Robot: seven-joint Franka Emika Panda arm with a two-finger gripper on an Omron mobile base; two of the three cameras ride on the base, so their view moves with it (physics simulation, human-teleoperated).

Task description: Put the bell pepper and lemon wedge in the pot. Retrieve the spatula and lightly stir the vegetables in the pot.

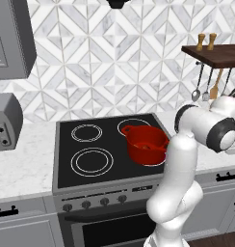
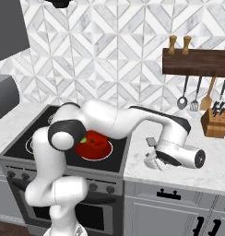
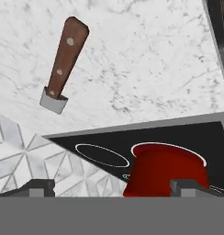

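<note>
Dark fingertips (image 3: 40, 187) of the hand (image 2: 153, 160) stood wide apart, gripping nothing, low over the white marble tabletop (image 3: 146, 59). Ahead of the hand lay the spatula (image 3: 63, 66), flat on the marble: smooth brown riveted wooden handle, short pale blade, long axis running nearly straight away, blade end nearer. Beside the hand, the round glossy red pot (image 1: 146, 144) sat on the black glass stove (image 1: 90, 140).

We see a glossy red pot (image 1: 145, 143) on a black stovetop (image 1: 90, 144) with white burner rings. The bench (image 3: 146, 69) is white marble with grey veins. The spatula (image 3: 62, 66) has a brown wooden handle. The wall (image 1: 105, 62) shows white-and-grey chevron tiles.
</note>
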